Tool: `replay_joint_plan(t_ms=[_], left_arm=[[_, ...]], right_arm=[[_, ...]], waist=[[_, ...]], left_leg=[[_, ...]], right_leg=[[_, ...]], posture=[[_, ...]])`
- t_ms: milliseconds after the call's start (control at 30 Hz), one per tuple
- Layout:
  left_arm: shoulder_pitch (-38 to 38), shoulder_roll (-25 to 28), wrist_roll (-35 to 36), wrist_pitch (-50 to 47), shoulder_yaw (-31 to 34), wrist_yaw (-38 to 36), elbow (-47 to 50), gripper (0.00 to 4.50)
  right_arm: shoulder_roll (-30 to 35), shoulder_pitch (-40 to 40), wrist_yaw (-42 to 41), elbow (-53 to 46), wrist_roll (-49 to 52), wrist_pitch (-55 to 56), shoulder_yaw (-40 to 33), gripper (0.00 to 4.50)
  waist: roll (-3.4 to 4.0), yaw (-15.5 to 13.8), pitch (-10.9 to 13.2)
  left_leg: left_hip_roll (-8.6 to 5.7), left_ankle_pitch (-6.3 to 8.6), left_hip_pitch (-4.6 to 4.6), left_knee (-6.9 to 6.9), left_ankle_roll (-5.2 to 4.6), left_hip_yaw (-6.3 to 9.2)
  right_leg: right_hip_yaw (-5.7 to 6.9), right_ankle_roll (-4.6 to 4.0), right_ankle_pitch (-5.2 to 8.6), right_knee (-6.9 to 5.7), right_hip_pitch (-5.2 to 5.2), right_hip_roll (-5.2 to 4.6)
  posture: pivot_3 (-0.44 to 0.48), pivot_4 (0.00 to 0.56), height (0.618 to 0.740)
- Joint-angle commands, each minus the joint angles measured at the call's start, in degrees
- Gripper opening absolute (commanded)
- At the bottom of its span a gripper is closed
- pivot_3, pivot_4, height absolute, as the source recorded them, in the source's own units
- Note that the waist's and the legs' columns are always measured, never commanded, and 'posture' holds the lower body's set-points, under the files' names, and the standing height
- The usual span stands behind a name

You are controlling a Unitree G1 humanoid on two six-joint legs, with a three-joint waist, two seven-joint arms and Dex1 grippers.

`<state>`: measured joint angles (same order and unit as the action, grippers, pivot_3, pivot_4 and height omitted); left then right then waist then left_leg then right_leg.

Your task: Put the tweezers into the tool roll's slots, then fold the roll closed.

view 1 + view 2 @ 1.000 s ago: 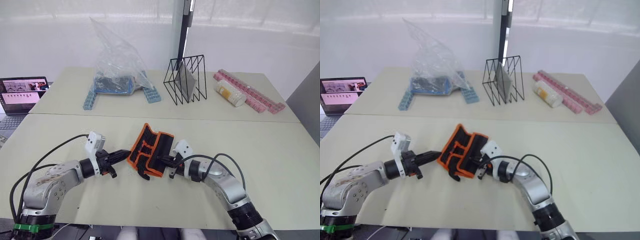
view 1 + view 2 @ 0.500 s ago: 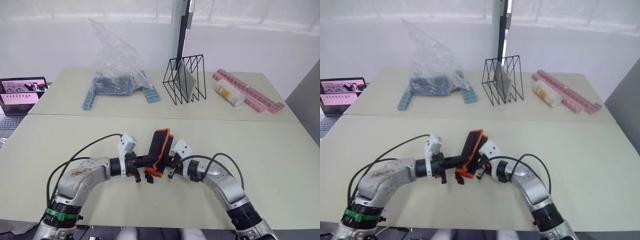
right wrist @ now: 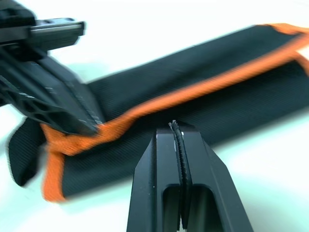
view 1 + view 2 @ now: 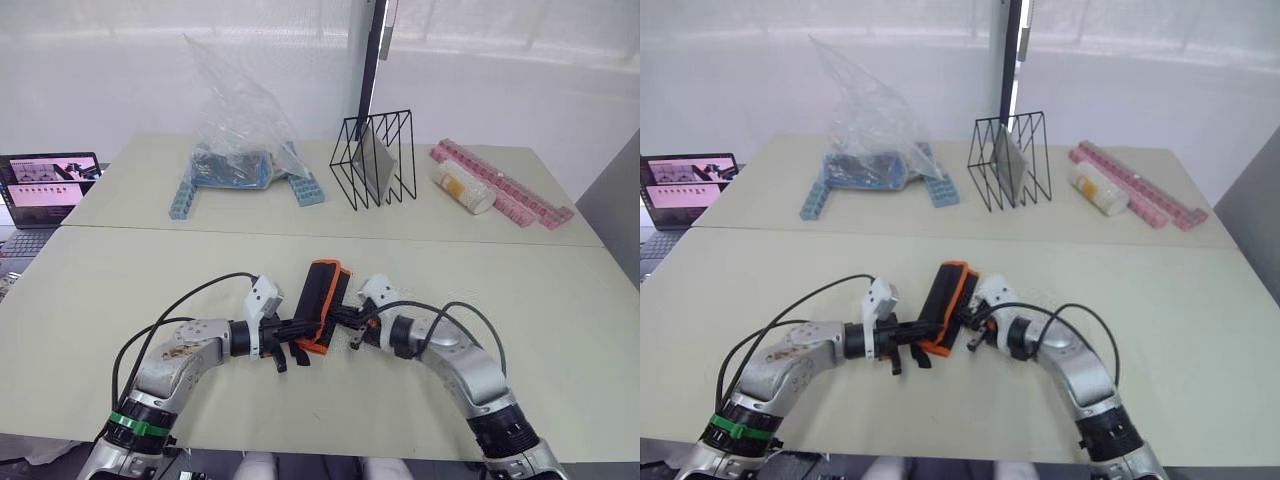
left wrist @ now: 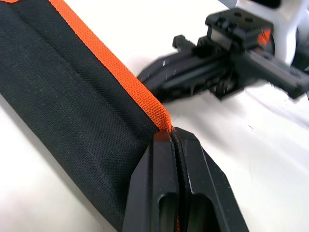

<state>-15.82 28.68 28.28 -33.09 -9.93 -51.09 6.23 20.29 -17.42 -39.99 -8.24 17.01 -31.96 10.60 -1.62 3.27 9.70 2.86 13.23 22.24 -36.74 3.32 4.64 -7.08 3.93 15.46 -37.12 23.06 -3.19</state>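
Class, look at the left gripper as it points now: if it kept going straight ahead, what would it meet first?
Probably the tool roll itself: the left gripper is shut against its orange edge. Beyond the folded roll sits the right gripper, though depth there is unclear.

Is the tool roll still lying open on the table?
No, the tool roll is folded shut, the flap's orange edge partway across it, pinched between the left gripper and right gripper.

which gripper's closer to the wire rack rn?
Right. The right gripper sits at the right side of the folded tool roll, nearer the black wire rack on the far table. The left gripper is at the roll's left side, farther from the rack.
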Motion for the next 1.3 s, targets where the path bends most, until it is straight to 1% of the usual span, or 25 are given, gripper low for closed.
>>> replay_joint_plan(t_ms=[33,133,200,367,433,567,733,800,900,1000,1100,1133,1167,1300], left_arm=[[1.03,-0.28,-2.23,-0.1,-1.82,-0.01,-0.96,0.02],[1.26,-0.42,-2.83,-0.3,-2.26,0.01,-1.01,0.02],[1.32,-0.34,-3.87,0.11,-2.82,0.01,-1.41,0.02],[0.93,-0.41,-4.74,0.1,-3.22,-0.11,-1.84,0.02],[0.84,-0.47,-4.96,0.1,-3.21,-0.22,-1.85,0.02],[0.77,-0.46,-5.53,0.13,-3.2,-0.24,-1.91,0.02],[0.81,-0.14,-5.73,0.03,-3.03,-0.58,-1.71,0.02],[1.03,0.4,-5.65,0.75,-2.62,-1.2,-1.13,0.02],[1.06,0.67,-4.36,0.64,-0.76,-1.33,0.01,0.82],[1.09,2.32,-2.63,0.44,0.59,-3.27,2.87,1.79],[0.65,3.92,1.35,-1.48,3.61,-4.74,6.04,2.69],[0.46,4.59,2.13,-1.64,4.51,-5.13,6.72,3.13],[0.3,5.18,2.61,-1.68,5.15,-5.53,7.09,3.45],[-0.42,7.0,4.07,-0.15,7.8,-8.55,6.06,3.45]], right_arm=[[1.04,-1.97,-1.13,-2.12,3.46,-0.82,-4.47,0.0],[1.12,-3.43,-3.29,-3.24,5.7,0.08,-5.46,0.0],[0.18,-5.06,-3.6,-3.37,5.4,1.45,-4.35,0.0],[-3.12,-9.15,-0.66,1.68,0.5,2.64,0.43,0.0],[-3.06,-9.75,0.13,4.82,-2.59,4.14,2.35,0.0],[-2.71,-9.96,1.3,10.27,-6.94,5.04,4.86,0.0],[-1.07,-7.74,0.76,12.77,-9.52,4.49,6.58,0.0],[-0.81,-6.88,0.42,13.23,-10.04,4.96,7.16,0.0],[-1.17,-6.42,0.52,13.19,-9.91,5.01,7.28,0.0],[-1.42,-6.28,0.63,12.98,-9.84,4.92,7.43,0.0],[-1.52,-6.12,0.74,12.55,-9.7,4.74,7.5,0.0],[-1.54,-6.09,0.77,12.47,-9.67,4.73,7.5,0.0],[-1.59,-6.14,0.79,12.54,-9.68,4.78,7.5,0.0],[-1.75,-6.12,0.78,12.31,-9.59,4.78,7.57,0.0]], waist=[[0.0,0.0,0.0],[0.01,0.06,0.0],[0.01,0.14,0.0],[0.02,0.29,-0.01],[0.02,0.08,-0.01],[0.03,0.04,-0.01],[0.09,0.22,-0.05],[0.09,0.25,-0.06],[0.1,0.38,-0.08],[0.1,0.49,-0.08],[0.1,0.58,-0.08],[0.1,0.59,-0.08],[0.1,0.59,-0.08],[0.1,0.59,-0.08]], left_leg=[[0.0,0.0,0.0,0.0,0.0,0.0],[0.0,0.0,0.0,0.0,0.0,0.0],[0.0,0.0,0.0,0.0,0.0,0.0],[0.0,0.0,-0.01,0.0,0.0,0.0],[0.0,0.0,-0.01,0.0,0.0,0.0],[-0.02,0.0,0.02,0.0,0.0,0.0],[-0.02,0.0,-0.07,0.01,0.0,0.0],[-0.02,0.0,-0.28,0.01,-0.01,0.0],[-0.02,0.02,-0.4,0.01,-0.03,0.0],[-0.02,0.02,-0.45,0.01,-0.03,0.01],[-0.02,0.02,-0.47,0.01,-0.03,0.01],[-0.02,0.02,-0.46,0.01,-0.03,0.01],[-0.01,0.02,-0.45,0.01,-0.03,0.02],[-0.01,0.02,-0.43,0.01,-0.03,0.02]], right_leg=[[0.0,0.0,0.0,0.0,0.0,0.0],[0.0,0.0,0.0,0.0,0.0,0.0],[0.0,0.0,0.0,0.0,0.0,0.01],[0.0,0.01,0.0,0.0,0.0,0.01],[0.0,-0.02,-0.01,0.0,0.0,0.0],[0.0,-0.09,-0.05,0.02,0.01,-0.02],[0.0,-0.07,-0.04,0.0,-0.06,-0.02],[0.01,0.12,0.08,0.02,-0.32,-0.02],[0.01,0.23,0.15,0.06,-0.45,-0.02],[0.02,0.27,0.17,0.05,-0.5,-0.02],[0.01,0.28,0.17,0.04,-0.5,-0.01],[0.02,0.28,0.18,0.04,-0.5,-0.01],[0.02,0.29,0.18,0.04,-0.48,-0.02],[0.02,0.29,0.18,0.05,-0.48,-0.02]], posture=[[0.0,0.15,0.718],[0.0,0.15,0.718],[0.0,0.15,0.718],[0.0,0.15,0.718],[0.0,0.15,0.718],[0.0,0.15,0.718],[0.0,0.15,0.718],[0.0,0.15,0.718],[0.0,0.15,0.718],[0.0,0.15,0.718],[0.0,0.15,0.718],[0.0,0.15,0.718],[0.0,0.15,0.718],[0.0,0.15,0.718]])
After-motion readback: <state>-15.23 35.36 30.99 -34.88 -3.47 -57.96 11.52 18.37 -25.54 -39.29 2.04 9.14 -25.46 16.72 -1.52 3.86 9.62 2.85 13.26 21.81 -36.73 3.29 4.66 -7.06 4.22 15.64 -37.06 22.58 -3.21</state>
